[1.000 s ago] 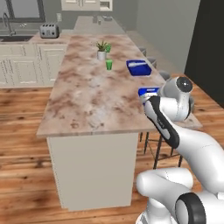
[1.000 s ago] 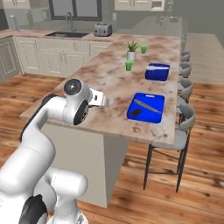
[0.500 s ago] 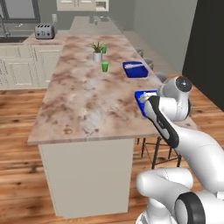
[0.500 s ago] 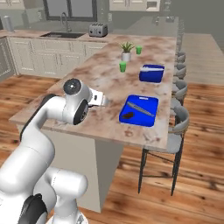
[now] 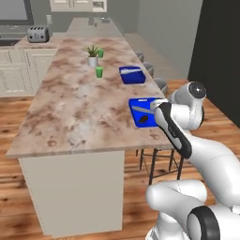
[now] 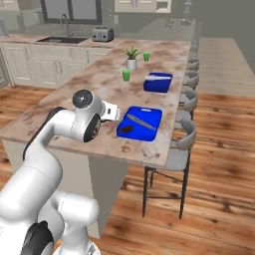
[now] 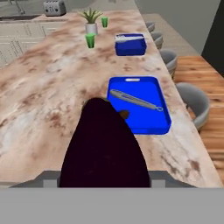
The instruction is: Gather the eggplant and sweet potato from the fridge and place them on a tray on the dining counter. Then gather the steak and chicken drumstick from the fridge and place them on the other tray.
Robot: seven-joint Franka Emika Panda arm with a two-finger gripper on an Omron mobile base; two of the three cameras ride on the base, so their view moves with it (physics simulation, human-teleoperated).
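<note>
Two blue trays sat along the dining counter's stool-side edge. The gripper grasped a dark eggplant above the counter's near end. The sweet potato lay in the nearer tray beside a silver utensil.

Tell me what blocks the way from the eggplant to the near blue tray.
Nothing visible: only bare counter lies between the eggplant and the tray. A silver utensil and a small brown lump occupy part of the tray.
</note>
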